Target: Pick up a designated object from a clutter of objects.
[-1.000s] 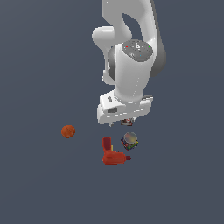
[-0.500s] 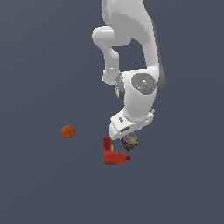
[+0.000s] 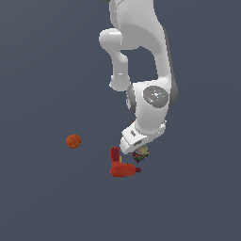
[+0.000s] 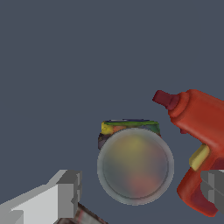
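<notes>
The designated object is a small can (image 4: 134, 165) with a silvery-grey top and a yellow, green and dark blue label. It stands upright directly below the wrist camera. My gripper (image 4: 139, 192) is open, with one grey finger (image 4: 65, 192) on one side of the can and the other finger (image 4: 213, 188) on the far side, close to the drill. Neither finger touches the can. In the exterior view the white hand (image 3: 134, 139) hangs low over the can (image 3: 140, 156) and hides only its upper edge. The rest of the clutter of objects lies around it.
A red power drill (image 3: 123, 167) lies right beside the can, on the exterior view's left; its body (image 4: 199, 131) fills one side of the wrist view. An orange ball (image 3: 73, 140) sits apart, further to the exterior view's left. The floor is plain dark grey.
The arm has come down and the hand has dropped over the can, most of which still shows under it. The drill and the ball have not moved.
</notes>
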